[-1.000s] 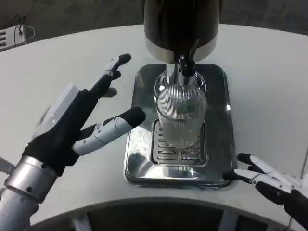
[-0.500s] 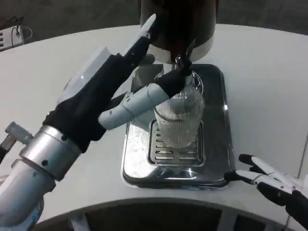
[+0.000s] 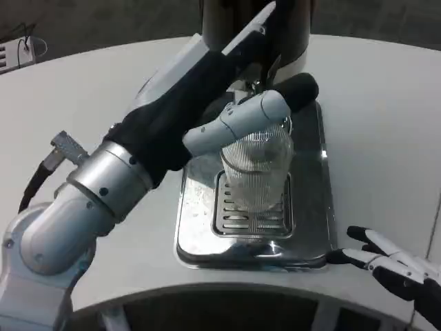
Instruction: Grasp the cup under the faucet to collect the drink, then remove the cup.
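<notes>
White table, steel drip tray, ribbed cup under dispenser; left hand overhead, fingers released.

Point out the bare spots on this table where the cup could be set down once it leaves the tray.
Free: the white table right of the metal tray, above the right hand; also the far-left table beyond the left arm. Crowded: the tray itself, with the cup, the dispenser and the left hand over it.
</notes>
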